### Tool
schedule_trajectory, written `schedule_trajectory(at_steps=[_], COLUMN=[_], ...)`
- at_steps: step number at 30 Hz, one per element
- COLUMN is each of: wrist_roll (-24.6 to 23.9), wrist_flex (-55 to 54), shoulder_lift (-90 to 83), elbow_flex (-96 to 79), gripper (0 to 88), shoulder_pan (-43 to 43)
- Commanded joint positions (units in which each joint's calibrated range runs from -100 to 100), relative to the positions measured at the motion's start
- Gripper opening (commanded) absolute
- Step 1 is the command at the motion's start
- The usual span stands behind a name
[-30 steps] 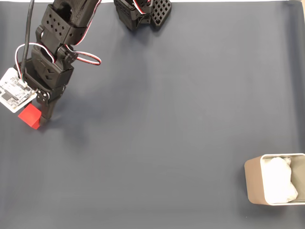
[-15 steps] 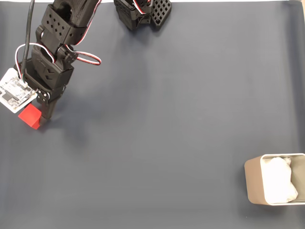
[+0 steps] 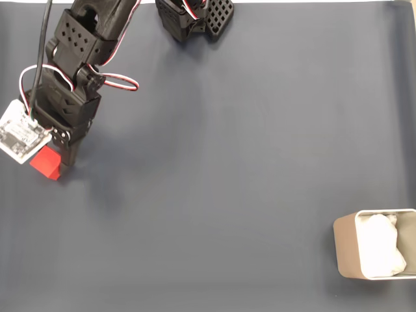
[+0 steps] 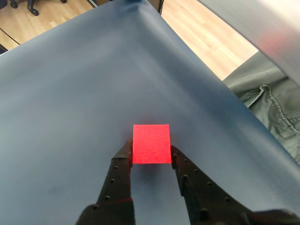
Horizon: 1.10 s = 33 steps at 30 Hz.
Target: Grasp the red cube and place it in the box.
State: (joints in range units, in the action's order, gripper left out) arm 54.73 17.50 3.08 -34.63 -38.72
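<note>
dark blue-grey table mat [image 3: 227, 162], box [image 3: 348, 250] resting on it

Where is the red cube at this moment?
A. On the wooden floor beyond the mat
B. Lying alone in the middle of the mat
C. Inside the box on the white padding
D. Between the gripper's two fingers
D: in the wrist view the red cube sits between the fingers of the gripper, far from the box.

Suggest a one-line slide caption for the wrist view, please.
Gripper closed on the red cube above the dark blue mat.
</note>
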Motion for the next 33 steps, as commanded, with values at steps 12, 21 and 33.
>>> schedule_trajectory(at_steps=[12, 21, 33], wrist_roll=[-2.88, -2.39, -1.76], wrist_flex=[11.84, 13.15, 13.56], shoulder_lift=[-14.95, -21.02, -25.79], elbow_flex=[12.82, 12.18, 10.45], gripper=[3.0, 2.9, 2.9], shoulder_pan=[11.1, 20.68, 35.74])
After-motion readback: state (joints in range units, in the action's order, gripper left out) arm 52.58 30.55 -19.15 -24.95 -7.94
